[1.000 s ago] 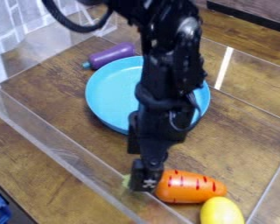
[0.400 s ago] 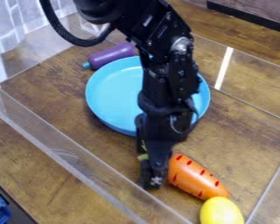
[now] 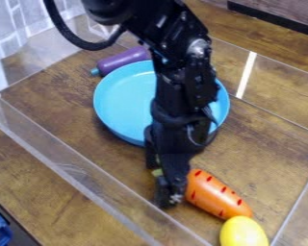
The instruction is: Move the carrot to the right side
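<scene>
The orange carrot (image 3: 214, 195) lies on the wooden table near the front, slanted, its thick end up-left and its tip down-right. My gripper (image 3: 169, 190) points straight down at the carrot's thick left end, low over the table. Its jaws stand open, and one dark finger (image 3: 171, 198) is right against the carrot. Whether the leafy top sits between the fingers is hidden by the arm. Nothing is lifted.
A blue plate (image 3: 118, 106) lies behind the arm, with a purple eggplant toy (image 3: 119, 61) beyond it. A yellow lemon toy (image 3: 244, 233) sits just in front of the carrot's tip. Clear plastic walls (image 3: 66, 159) fence the table on the left, front and right.
The carrot has turned from lying level to slanting, its thick end now higher and closer to the gripper. The gripper has rolled slightly and stays low beside it.
</scene>
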Motion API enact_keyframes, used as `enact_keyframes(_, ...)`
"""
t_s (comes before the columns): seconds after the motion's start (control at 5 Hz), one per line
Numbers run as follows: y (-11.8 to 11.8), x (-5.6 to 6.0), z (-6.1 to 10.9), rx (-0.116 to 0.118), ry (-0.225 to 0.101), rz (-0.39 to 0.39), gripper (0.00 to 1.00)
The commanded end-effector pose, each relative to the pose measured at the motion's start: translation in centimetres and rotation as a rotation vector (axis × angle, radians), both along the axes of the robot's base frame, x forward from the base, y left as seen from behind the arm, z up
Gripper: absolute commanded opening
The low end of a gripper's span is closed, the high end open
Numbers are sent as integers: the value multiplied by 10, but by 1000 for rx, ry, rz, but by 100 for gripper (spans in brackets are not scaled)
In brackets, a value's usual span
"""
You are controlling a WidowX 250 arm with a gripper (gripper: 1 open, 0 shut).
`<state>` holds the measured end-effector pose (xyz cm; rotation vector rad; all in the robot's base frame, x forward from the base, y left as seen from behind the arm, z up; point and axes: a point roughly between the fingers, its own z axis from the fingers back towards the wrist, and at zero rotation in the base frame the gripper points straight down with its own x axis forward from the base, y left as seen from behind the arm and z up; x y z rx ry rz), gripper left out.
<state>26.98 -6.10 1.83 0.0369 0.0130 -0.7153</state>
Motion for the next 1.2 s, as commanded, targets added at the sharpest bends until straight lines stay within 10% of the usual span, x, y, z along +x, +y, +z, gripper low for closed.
enact_keyframes(0.0, 8, 12, 12, -15, -59, 7, 100)
enact_keyframes(1.0, 35, 38, 13, -31, -111, 117, 100)
